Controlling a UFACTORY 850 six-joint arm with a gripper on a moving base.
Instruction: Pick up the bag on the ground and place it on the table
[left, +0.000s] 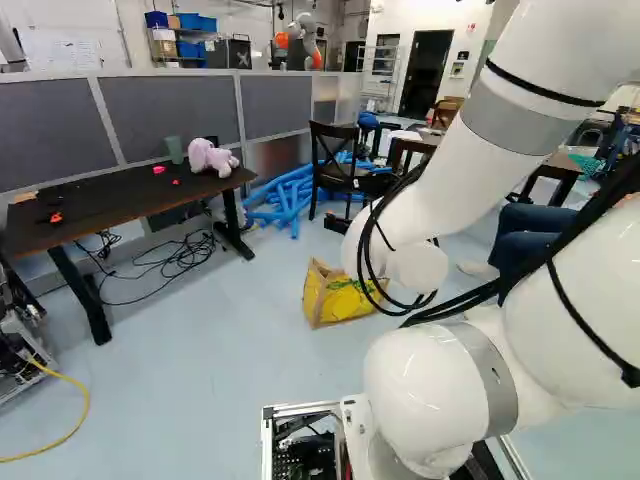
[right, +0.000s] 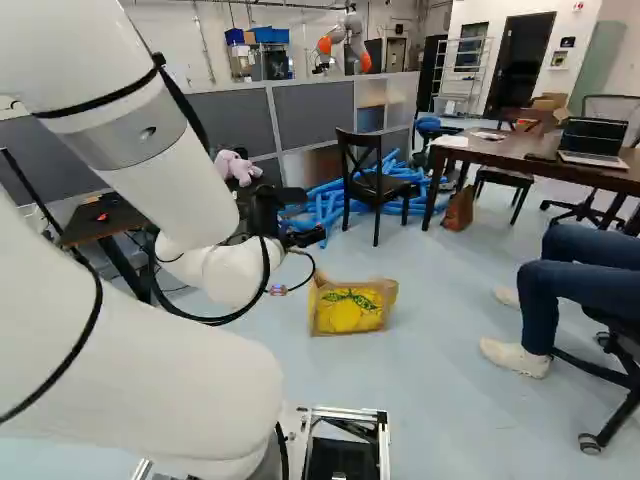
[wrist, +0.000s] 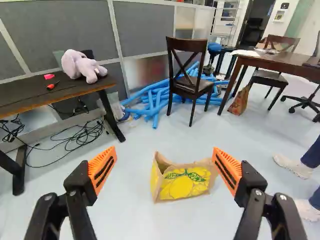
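Ahead, yellow-printed bag (wrist: 185, 181), on floor, beyond parted fingers (wrist: 102, 170).

Arm (right: 165, 175) raised and folded; forearm slopes down from the right base view's top left to the wrist (right: 235, 272); gripper (right: 290, 232) extends beyond it; fingers (wrist: 102, 170) stand wide apart, orange pads facing.

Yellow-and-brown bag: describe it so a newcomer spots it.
Find the dark chair beside the blue tubes. On the floor in front of it sits an open-topped brown bag with yellow panels. Its big yellow fruit print with green leaves distinguishes it from the orange-brown bag farther back.
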